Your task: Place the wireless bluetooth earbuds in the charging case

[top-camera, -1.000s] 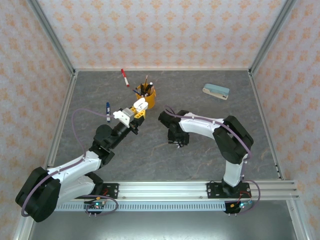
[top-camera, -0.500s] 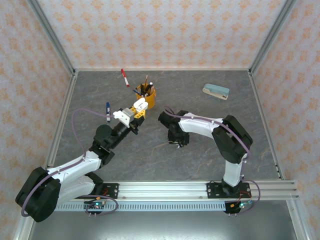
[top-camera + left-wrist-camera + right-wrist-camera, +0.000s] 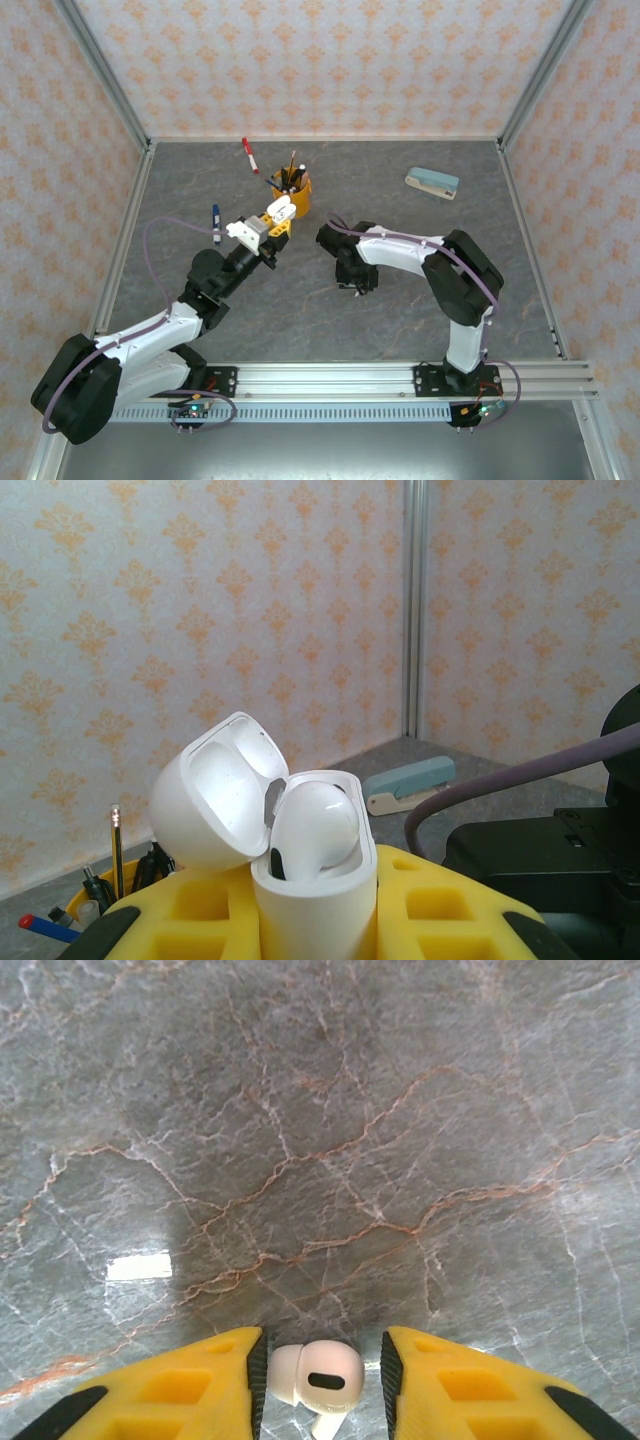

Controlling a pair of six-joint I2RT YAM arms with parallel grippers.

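Glossy white plastic case [image 3: 315, 895]; polished marble-look table [image 3: 320, 1110]

Table [image 3: 300, 320]: grey marble-look top with rust-coloured veins and a slight gloss. Back wall [image 3: 330, 60], left wall [image 3: 50, 150] and right wall [image 3: 600, 150] all carry the same pale pink wallpaper with a repeating orange damask motif, matte finish. Aluminium left post [image 3: 100, 70] and right post [image 3: 540, 70] stand at the back corners where the walls meet. Silver slotted rail [image 3: 330, 375] runs along the table's near edge, with a pale blue, finely toothed strip [image 3: 330, 450] in front of it. Light is even and diffuse, shadows soft. Small bright rectangular glare patch [image 3: 140, 1267] on the table top in the right wrist view.
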